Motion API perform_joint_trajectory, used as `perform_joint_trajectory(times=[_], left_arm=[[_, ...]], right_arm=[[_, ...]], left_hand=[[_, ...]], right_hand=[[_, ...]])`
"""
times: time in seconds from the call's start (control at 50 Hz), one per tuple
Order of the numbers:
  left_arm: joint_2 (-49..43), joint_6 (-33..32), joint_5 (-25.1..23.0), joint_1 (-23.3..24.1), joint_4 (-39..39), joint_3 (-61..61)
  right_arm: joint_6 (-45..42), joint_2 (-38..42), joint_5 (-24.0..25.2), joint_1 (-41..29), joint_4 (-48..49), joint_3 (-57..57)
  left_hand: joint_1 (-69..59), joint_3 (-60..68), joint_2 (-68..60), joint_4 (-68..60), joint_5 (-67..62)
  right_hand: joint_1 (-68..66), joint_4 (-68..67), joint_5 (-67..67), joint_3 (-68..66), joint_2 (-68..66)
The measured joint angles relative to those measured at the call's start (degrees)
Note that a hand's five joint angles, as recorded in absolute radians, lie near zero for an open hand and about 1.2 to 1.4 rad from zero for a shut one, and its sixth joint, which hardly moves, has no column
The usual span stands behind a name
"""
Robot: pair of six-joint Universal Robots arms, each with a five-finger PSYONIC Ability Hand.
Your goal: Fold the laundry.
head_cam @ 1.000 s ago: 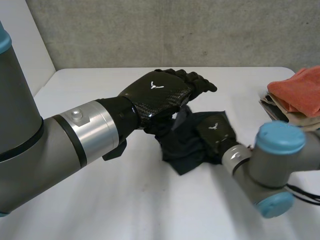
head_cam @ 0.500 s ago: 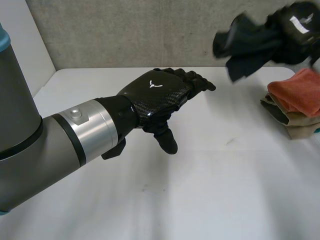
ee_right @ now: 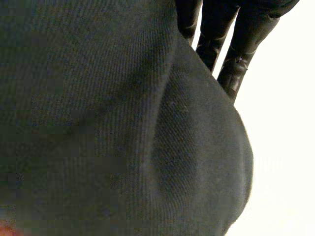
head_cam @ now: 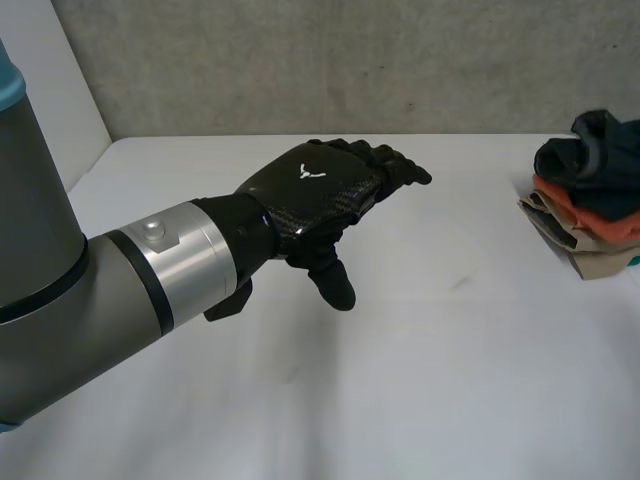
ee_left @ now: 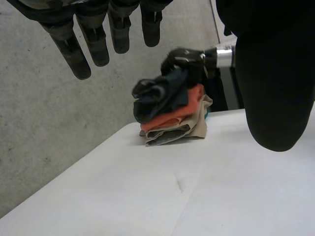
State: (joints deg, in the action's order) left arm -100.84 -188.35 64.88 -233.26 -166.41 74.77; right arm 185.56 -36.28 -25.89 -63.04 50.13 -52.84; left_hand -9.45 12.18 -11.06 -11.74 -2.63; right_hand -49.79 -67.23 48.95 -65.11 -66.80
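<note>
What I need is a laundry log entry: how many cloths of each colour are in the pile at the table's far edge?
Dark cloth: 1, on top
Orange cloth: 1
Beige cloth: 1
Teal cloth: 1, just a sliver showing at the pile's bottom
Total: 4

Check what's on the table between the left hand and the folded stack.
Nothing: bare white table runs between the left hand and the stack of folded cloths, as the head and left wrist views both show.
</note>
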Motion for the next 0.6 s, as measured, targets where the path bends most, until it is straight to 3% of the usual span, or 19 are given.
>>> perform_joint_trajectory(times=[0.24, 0.26, 0.28, 0.32, 0.34, 0.36, 0.38, 0.4, 0.52, 0.6], left_arm=[[-0.42, 0.03, 0.07, 0.42, -0.2, 0.15], [-0.46, 0.05, 0.09, 0.46, -0.3, 0.16], [-0.48, 0.05, 0.1, 0.48, -0.36, 0.17], [-0.48, 0.15, 0.11, 0.52, -0.49, 0.18], [-0.48, 0.17, 0.1, 0.52, -0.51, 0.18], [-0.47, 0.25, 0.11, 0.52, -0.55, 0.19], [-0.41, 0.53, 0.09, 0.53, -0.61, 0.19], [-0.38, 0.65, 0.07, 0.53, -0.63, 0.19], [-0.01, 2.08, -0.14, 0.54, -0.9, 0.2], [0.15, 2.5, -0.19, 0.58, -1.08, 0.2]], right_arm=[[-1.33, 3.04, 3.12, 3.13, 2.93, -4.23], [-1.12, 2.85, 2.9, 3.28, 3.45, -4.67], [-1.04, 2.77, 2.8, 3.32, 3.61, -4.83], [-0.62, 1.97, 1.8, 3.49, 3.19, -5.67], [-0.58, 1.81, 1.59, 3.51, 2.99, -5.79], [-0.48, 1.31, 0.87, 3.56, 2.37, -6.14], [-0.31, -0.21, -1.15, 3.77, 0.44, -7.01], [-0.28, -0.8, -1.95, 3.88, -0.39, -7.38], [-1.5, -8.25, -10.48, 6.26, -9.81, -11.63], [-4.83, -12.78, -12.61, 8.74, -14.69, -15.48]], left_hand=[[0.0, 0.0, 0.0, 0.0, 0.0], [0.0, 0.0, 0.0, 0.0, 0.0], [0.0, 0.0, 0.0, 0.0, 0.0], [0.0, 0.0, 0.0, 0.0, 0.0], [0.0, 0.0, 0.0, 0.0, 0.0], [0.0, 0.0, 0.0, 0.0, 0.0], [0.0, 0.0, 0.0, 0.0, 0.0], [0.0, 0.0, 0.0, 0.0, 0.0], [0.0, 0.0, 0.0, 0.0, 0.0], [0.0, 0.0, 0.0, 0.0, 0.0]], right_hand=[[0.0, 0.69, 4.96, 0.33, 1.08], [4.47, 10.18, -2.77, 9.96, 11.17], [4.47, 10.18, -2.77, 9.96, 11.17], [21.48, 31.25, -20.5, 27.8, 32.0], [21.48, 31.25, -20.5, 27.8, 32.0], [21.48, 31.25, -20.5, 27.8, 32.0], [34.88, 48.52, -35.09, 45.07, 48.9], [37.55, 53.01, -40.44, 50.89, 53.0], [37.93, 53.54, -45.15, 52.57, 53.93], [37.93, 53.54, -45.26, 52.57, 53.93]])
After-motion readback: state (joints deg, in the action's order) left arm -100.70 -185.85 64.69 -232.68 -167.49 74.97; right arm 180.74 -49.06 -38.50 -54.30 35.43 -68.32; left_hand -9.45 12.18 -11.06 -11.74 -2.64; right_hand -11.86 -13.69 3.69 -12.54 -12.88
